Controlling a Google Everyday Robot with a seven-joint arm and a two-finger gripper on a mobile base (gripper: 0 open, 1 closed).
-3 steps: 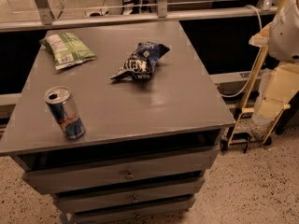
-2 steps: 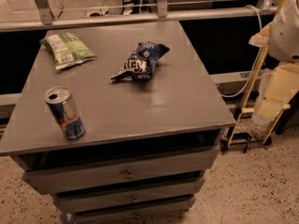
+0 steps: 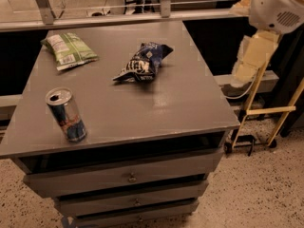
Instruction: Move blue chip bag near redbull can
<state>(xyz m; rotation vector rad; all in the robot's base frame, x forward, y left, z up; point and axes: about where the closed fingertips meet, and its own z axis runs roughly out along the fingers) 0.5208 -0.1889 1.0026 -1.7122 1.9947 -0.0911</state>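
Observation:
The blue chip bag (image 3: 142, 62) lies crumpled on the grey table top (image 3: 180, 103), a little behind its middle. The redbull can (image 3: 66, 114) stands upright near the table's front left edge, well apart from the bag. My gripper's cream fingers and the arm's white round joint (image 3: 278, 4) show at the upper right, beyond the table's right edge.
A green-and-white chip bag (image 3: 69, 50) lies at the table's back left. The table has drawers (image 3: 130, 177) under its top. A railing (image 3: 109, 20) runs behind it. A yellow-framed stand (image 3: 266, 113) is on the speckled floor to the right.
My gripper's cream fingers at the right have risen and shifted slightly left. The bag, the can and the green bag have not moved.

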